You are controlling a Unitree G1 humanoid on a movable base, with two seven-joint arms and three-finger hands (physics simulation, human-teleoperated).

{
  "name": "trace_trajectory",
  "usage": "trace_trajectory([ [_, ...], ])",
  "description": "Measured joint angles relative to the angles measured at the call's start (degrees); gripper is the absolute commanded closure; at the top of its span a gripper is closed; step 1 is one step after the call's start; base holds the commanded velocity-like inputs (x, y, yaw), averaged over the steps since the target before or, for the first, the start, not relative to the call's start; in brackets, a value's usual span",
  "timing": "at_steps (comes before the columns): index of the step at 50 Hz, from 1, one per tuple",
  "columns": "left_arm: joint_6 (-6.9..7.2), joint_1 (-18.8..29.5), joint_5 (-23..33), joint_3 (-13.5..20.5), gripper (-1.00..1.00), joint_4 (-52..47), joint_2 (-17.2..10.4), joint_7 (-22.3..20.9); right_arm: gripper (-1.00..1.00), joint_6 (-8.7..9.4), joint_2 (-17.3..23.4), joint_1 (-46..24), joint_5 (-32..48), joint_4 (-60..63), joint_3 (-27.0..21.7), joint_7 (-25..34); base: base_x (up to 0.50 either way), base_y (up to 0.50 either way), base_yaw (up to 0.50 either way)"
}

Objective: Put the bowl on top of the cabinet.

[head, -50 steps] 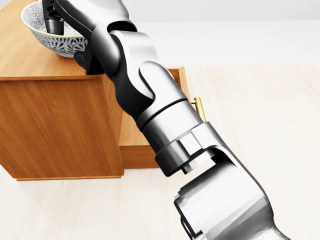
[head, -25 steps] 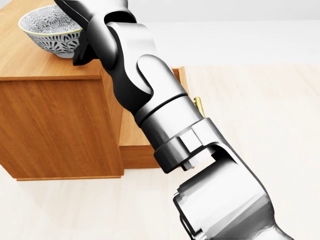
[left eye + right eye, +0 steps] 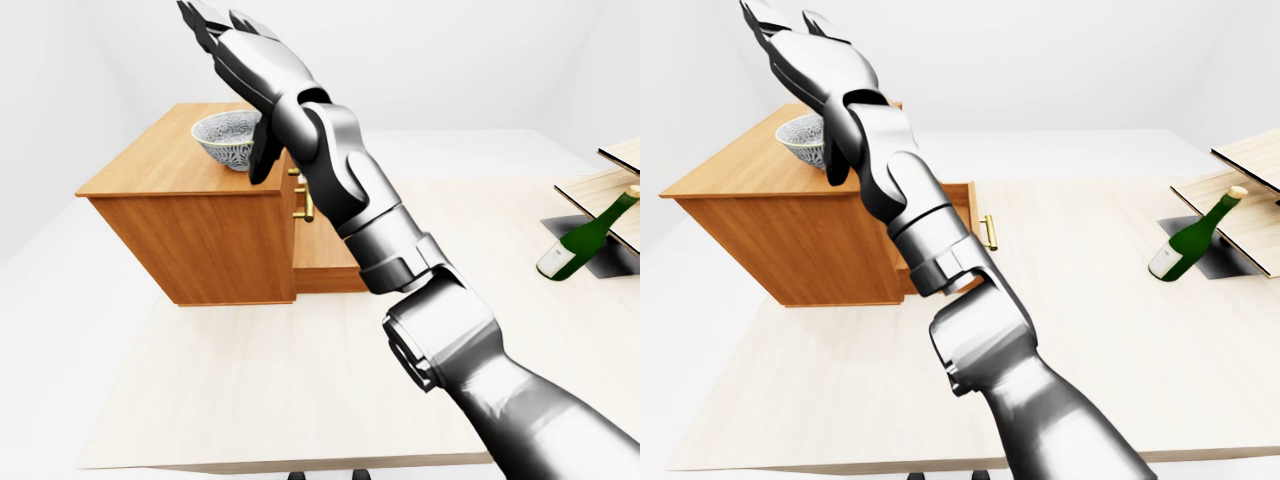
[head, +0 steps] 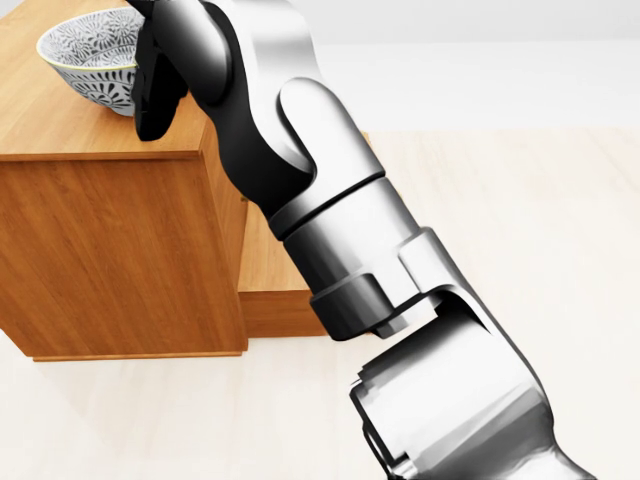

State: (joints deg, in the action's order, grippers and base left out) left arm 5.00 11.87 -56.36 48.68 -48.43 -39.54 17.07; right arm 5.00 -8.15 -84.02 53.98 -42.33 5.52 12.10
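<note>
From my station I see the right hand (image 3: 245, 48) raised well above the cabinet (image 3: 200, 235), its dark fingers (image 3: 200, 15) spread apart and pointing up and to the left in the left-eye view, with nothing between them. The bowl (image 3: 226, 140) sits upright on the cabinet's flat wooden top, towards the right side of that top in the left-eye view, and no finger closes round it. It is a round, fairly deep bowl, pale grey-white, covered inside and out with a dense dark leaf-like pattern, and its rim is thin and light. In the head view it lies at the top left, and the arm covers its right side. A dark part below the wrist (image 3: 262, 150) hangs just right of the bowl; I cannot tell whether it touches the bowl. The cabinet is warm orange-brown wood, and a drawer (image 3: 965, 215) with a brass handle (image 3: 989, 232) stands pulled out on its right side. The silver arm runs from the lower right up across the middle of both eye views. Well apart, at the right, a green bottle (image 3: 1188, 243) leans tilted on a dark mat (image 3: 1205, 255) beside some wooden boards (image 3: 1250, 160), all on the pale wooden table top (image 3: 250, 380).
</note>
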Motion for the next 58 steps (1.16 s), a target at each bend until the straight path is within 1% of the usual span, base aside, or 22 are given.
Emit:
trace_trajectory([
  [22, 0.00, 0.2, 0.3, -0.1, -1.00, -0.1, 0.2, -0.1, -1.00, 0.00, 1.9, -2.2, -1.0, 13.3, -0.4, 9.1, 0.00, 0.00, 0.00],
  [37, 0.00, 0.2, 0.3, -0.1, -1.00, -0.2, 0.2, 0.0, -1.00, 0.00, 3.5, -3.1, -1.6, 21.9, -1.3, 13.8, 0.00, 0.00, 0.00],
  [47, 0.00, 0.1, 0.6, -0.3, -1.00, -0.3, 0.4, -0.2, -1.00, 0.00, 6.1, -3.8, -3.5, 26.6, -2.5, 15.7, 0.00, 0.00, 0.00],
  [58, 0.00, 0.1, 1.1, -0.6, -1.00, -0.6, 0.7, -0.4, -1.00, 0.00, 10.5, -4.6, -6.9, 30.4, -4.1, 16.5, 0.00, 0.00, 0.00],
])
